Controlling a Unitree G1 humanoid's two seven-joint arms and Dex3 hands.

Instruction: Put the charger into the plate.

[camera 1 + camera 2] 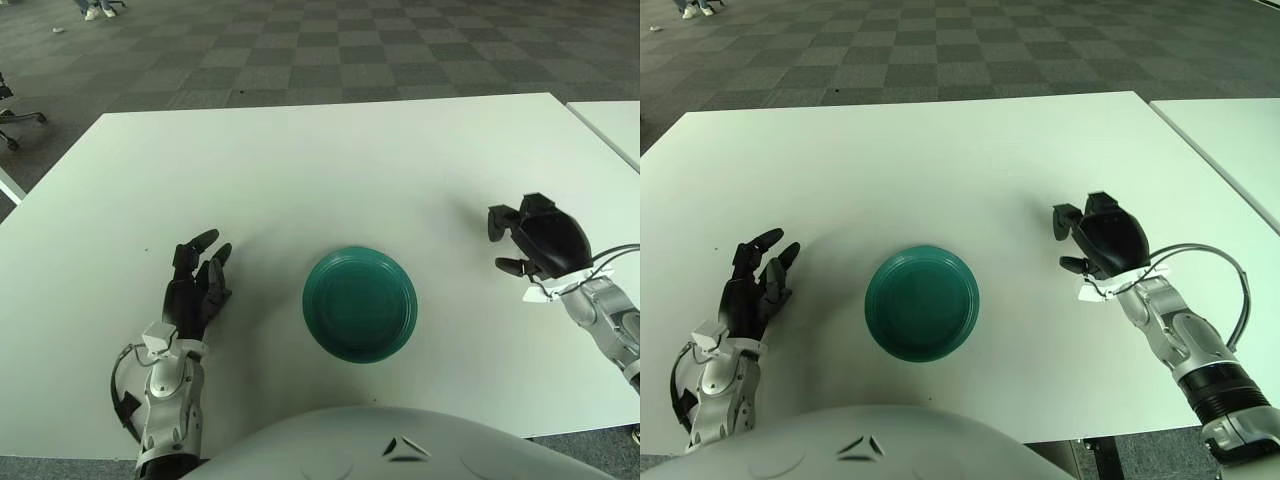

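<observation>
A round green plate [360, 305] with nothing in it sits on the white table [330, 170], near the front middle. To the plate's right, my right hand [502, 240] hovers a little above the table, about a hand's width from the rim. Its fingers are partly curled, and anything they may hold is hidden by the hand. My left hand [200, 258] shows left of the plate with its fingers spread, holding nothing.
A second white table [612, 118] stands past a narrow gap at the far right. A chair base [18, 112] is on the floor at the far left. My torso [370, 445] covers the table's front edge.
</observation>
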